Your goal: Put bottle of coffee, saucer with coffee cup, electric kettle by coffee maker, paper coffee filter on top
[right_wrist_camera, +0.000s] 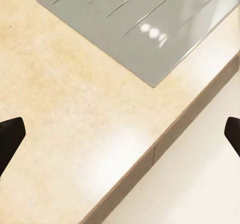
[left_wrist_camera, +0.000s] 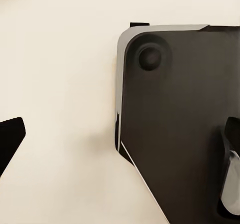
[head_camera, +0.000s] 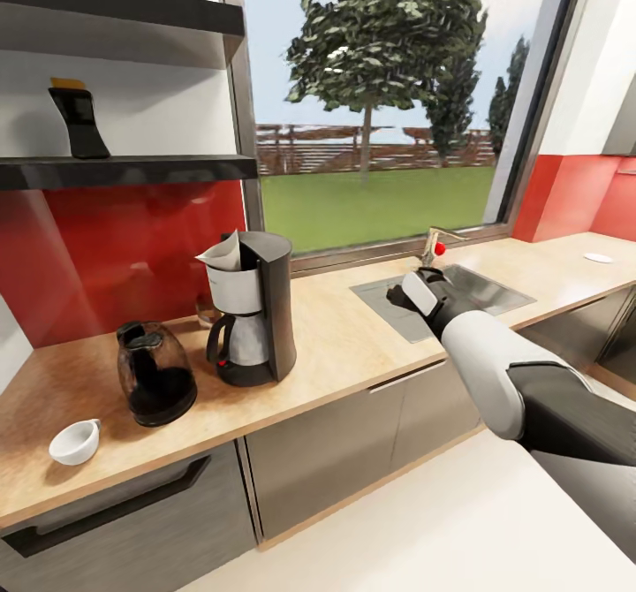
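From the head view I see the coffee maker [head_camera: 254, 309] standing upright on the kitchen countertop [head_camera: 353, 345], with the paper coffee filter [head_camera: 223, 253] sitting in its top, white edge poking up, and the glass carafe seated in its base. Just beside it, toward the left end of the surface, stands the electric kettle [head_camera: 155, 385], smoky and see-through with something dark in its lower half. Nearer the front edge, close to the kettle but apart from it, the coffee cup [head_camera: 74, 442] stands upright, its mouth facing up; I can see nothing inside it. The bottle of coffee [head_camera: 79, 121] stands on the kitchen shelf [head_camera: 128, 170] against the wall, above the red backsplash. Far along the surface to the right lies the saucer [head_camera: 598, 258], well apart from everything else. Between it and the coffee maker sits a grey sink panel [head_camera: 481, 290] with a tap [head_camera: 433, 244] behind it. My right arm reaches out over the surface's front edge by the sink; the right gripper [right_wrist_camera: 120, 139] has its jaws wide apart, holding nothing, above bare countertop and the sink's corner. The left gripper [left_wrist_camera: 120, 144] also has its jaws spread and empty, over a pale floor beside a dark rounded panel [left_wrist_camera: 175, 124].
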